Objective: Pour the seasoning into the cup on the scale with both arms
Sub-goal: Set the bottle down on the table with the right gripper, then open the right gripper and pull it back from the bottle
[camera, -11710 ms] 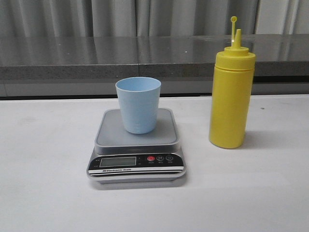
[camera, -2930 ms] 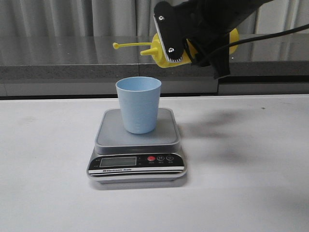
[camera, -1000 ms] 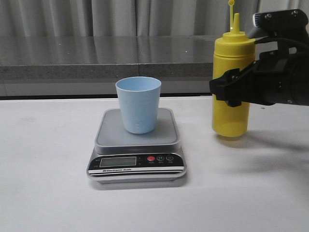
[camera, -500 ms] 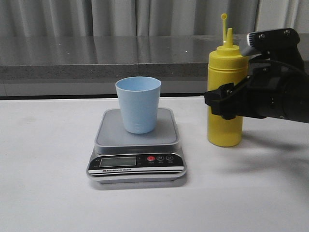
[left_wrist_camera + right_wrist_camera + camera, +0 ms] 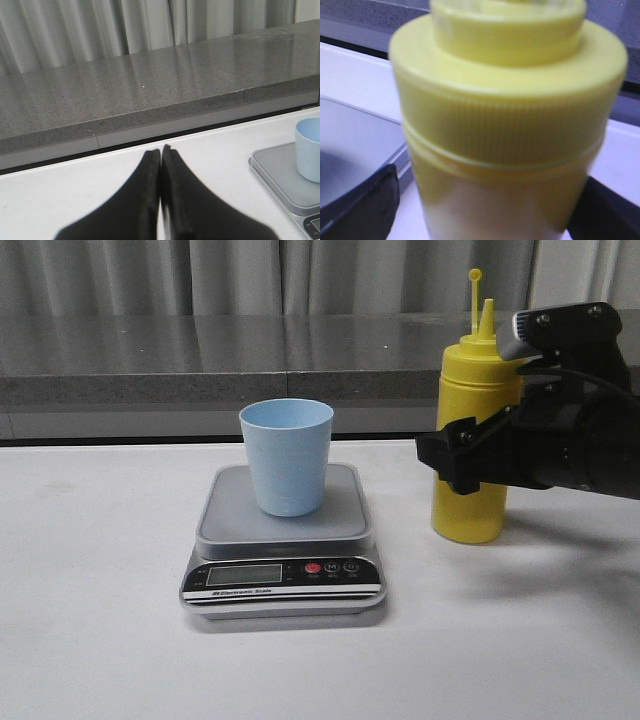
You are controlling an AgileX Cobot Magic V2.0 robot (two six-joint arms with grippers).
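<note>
The yellow seasoning bottle (image 5: pixel 468 512) stands upright on the white table, right of the scale (image 5: pixel 283 575), with its small cap hanging open above the nozzle. My right gripper (image 5: pixel 465 455) is around the bottle's middle; in the right wrist view (image 5: pixel 492 210) both fingers stand a little off the bottle (image 5: pixel 510 125), so it is open. The pale blue cup (image 5: pixel 286 455) stands upright on the scale's platform; what is inside it does not show. My left gripper (image 5: pixel 160 152) is shut and empty, over the table left of the scale (image 5: pixel 280 170) and cup (image 5: pixel 309 150), out of the front view.
A grey stone ledge (image 5: pixel 200 360) with curtains behind it runs along the back of the table. The right arm's black body (image 5: pixel 580 440) reaches in from the right edge.
The right gripper has lowered the bottle from just above the table onto it, right of the scale. Its fingers have since spread slightly off the bottle's sides.
</note>
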